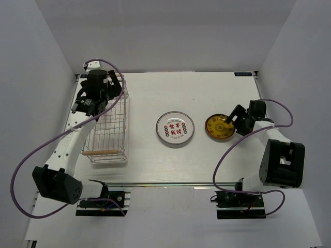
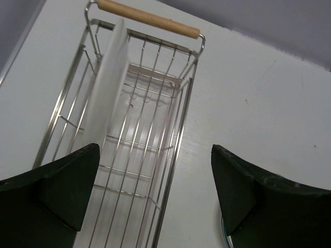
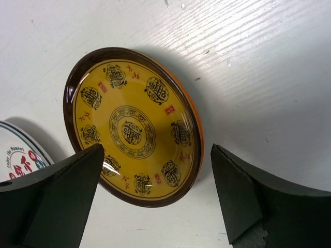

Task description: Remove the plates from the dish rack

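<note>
The dish rack [image 1: 110,135] stands at the table's left, its wooden handle [image 2: 148,18] at the far end in the left wrist view. One white plate [image 2: 108,88] stands on edge inside it. My left gripper [image 2: 155,155] hovers open above the rack, holding nothing. A small yellow-brown plate [image 3: 133,126] rests on the table at the right. My right gripper [image 3: 155,152] is open just above its right edge, fingers clear of its rim. A white plate with red-green marks [image 1: 175,128] lies flat mid-table.
The right arm's purple cable [image 1: 227,155] loops over the table's near right. The table's front edge [image 1: 170,184] runs just past the rack's near handle [image 1: 101,152]. White walls close in the left, back and right sides.
</note>
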Robot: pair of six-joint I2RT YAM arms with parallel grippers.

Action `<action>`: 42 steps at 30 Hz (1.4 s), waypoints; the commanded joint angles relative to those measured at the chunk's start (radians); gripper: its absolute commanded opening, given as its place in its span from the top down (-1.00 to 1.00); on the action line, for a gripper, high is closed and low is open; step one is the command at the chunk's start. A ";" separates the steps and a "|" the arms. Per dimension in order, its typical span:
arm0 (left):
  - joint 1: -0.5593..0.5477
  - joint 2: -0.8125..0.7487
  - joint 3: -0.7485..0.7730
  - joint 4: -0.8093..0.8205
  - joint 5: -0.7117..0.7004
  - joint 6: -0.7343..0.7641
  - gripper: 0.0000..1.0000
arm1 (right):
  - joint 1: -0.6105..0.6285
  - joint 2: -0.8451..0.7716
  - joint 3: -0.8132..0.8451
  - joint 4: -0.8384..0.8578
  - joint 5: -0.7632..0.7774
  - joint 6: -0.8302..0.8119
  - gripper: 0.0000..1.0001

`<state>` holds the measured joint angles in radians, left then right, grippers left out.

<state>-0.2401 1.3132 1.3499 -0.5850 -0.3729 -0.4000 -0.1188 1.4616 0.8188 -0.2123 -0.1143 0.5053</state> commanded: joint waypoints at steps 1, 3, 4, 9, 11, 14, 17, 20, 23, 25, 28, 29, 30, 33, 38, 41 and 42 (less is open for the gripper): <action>0.041 0.049 0.083 -0.044 -0.040 0.015 -0.96 | 0.018 0.000 0.025 -0.007 0.015 -0.037 -0.78; 0.067 0.070 0.098 -0.053 -0.024 0.016 -0.96 | 0.025 0.003 0.039 -0.022 0.030 -0.045 -0.79; 0.067 0.084 0.104 -0.053 -0.009 0.021 -0.96 | 0.024 0.005 0.057 -0.053 0.045 -0.041 -0.78; 0.119 0.107 0.098 -0.021 0.031 0.061 -0.96 | 0.018 -0.039 0.089 -0.128 0.216 0.005 -0.79; 0.143 0.139 0.100 -0.004 0.061 0.070 -0.96 | 0.018 -0.055 0.114 -0.185 0.272 0.030 -0.79; 0.183 0.194 0.110 0.036 0.107 0.120 -0.96 | 0.018 -0.092 0.134 -0.240 0.306 0.042 -0.79; 0.234 0.247 0.147 0.042 0.208 0.170 -0.96 | 0.018 -0.118 0.143 -0.272 0.324 0.050 -0.79; 0.275 0.267 0.172 0.043 0.299 0.188 -0.91 | 0.019 -0.138 0.144 -0.279 0.326 0.050 -0.79; 0.326 0.277 0.161 0.048 0.370 0.175 -0.56 | 0.019 -0.142 0.155 -0.292 0.308 0.035 -0.79; 0.355 0.297 0.170 0.037 0.371 0.164 -0.44 | 0.019 -0.148 0.164 -0.320 0.306 0.035 -0.78; 0.377 0.302 0.166 0.050 0.479 0.155 -0.34 | 0.018 -0.171 0.143 -0.314 0.304 0.036 -0.79; 0.390 0.299 0.161 0.059 0.498 0.153 -0.32 | 0.019 -0.187 0.140 -0.312 0.301 0.038 -0.79; 0.390 0.294 0.158 0.063 0.521 0.153 -0.30 | 0.018 -0.191 0.134 -0.311 0.303 0.039 -0.78; 0.409 0.273 0.134 0.088 0.578 0.158 -0.18 | 0.018 -0.207 0.135 -0.311 0.303 0.038 -0.79; 0.418 0.244 0.094 0.134 0.660 0.168 0.15 | 0.018 -0.214 0.132 -0.317 0.304 0.035 -0.79; 0.418 0.244 0.101 0.123 0.678 0.171 0.41 | 0.019 -0.222 0.125 -0.315 0.306 0.030 -0.78; 0.418 0.242 0.106 0.116 0.686 0.171 0.46 | 0.019 -0.222 0.125 -0.317 0.306 0.029 -0.78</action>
<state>0.1715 1.6173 1.4498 -0.4850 0.2481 -0.2390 -0.0971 1.2663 0.9367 -0.5251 0.1745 0.5415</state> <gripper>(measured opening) 0.288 0.892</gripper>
